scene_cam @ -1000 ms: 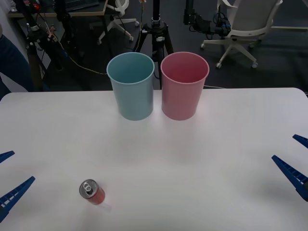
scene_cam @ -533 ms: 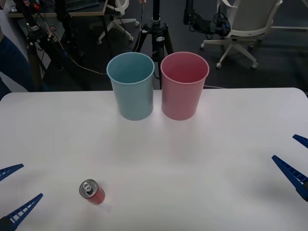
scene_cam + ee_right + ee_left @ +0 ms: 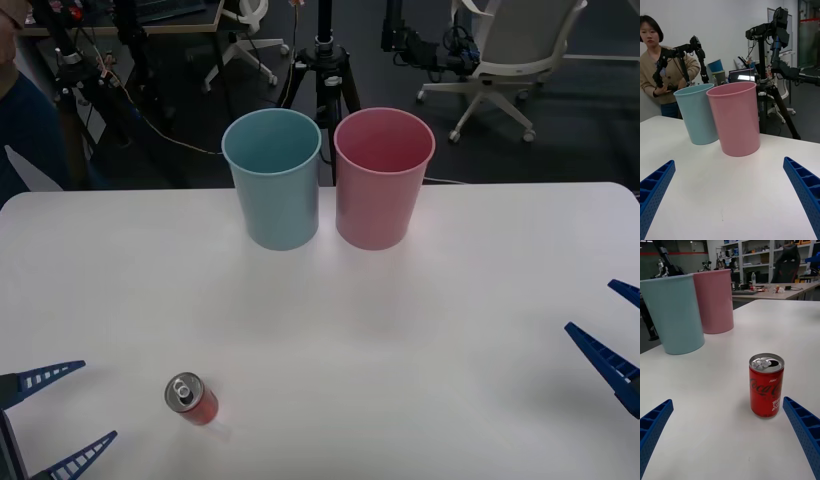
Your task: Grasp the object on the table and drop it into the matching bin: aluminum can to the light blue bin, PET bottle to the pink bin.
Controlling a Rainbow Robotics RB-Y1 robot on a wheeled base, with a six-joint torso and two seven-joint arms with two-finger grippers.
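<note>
White and wide, the surface (image 3: 420,330) has rounded far corners, with tripods (image 3: 322,60) and office chairs (image 3: 505,55) on the dark floor beyond its far edge. Two tall tapered bins stand upright side by side near that far edge, about mid-width: the light blue bin (image 3: 272,180) on the left and the pink bin (image 3: 383,178) on the right, their rolled rims almost touching.

Near the left front corner stands the red can (image 3: 192,399), upright, its silver lid and pull tab facing up, well apart from both bins. In the left wrist view the can (image 3: 766,386) sits on the surface just ahead of the blue ribbed fingers (image 3: 802,429), closer to one of them, touching neither, with both bins behind it.

At the near left edge, the left end effector (image 3: 58,415) hovers low with its fingers spread wide, to the left of the can and holding nothing. At the right edge, well away from the can, the right end effector (image 3: 618,328) also has its fingers spread and empty; its wrist view looks across the surface at the pink bin (image 3: 736,118) and the light blue bin (image 3: 697,113).
</note>
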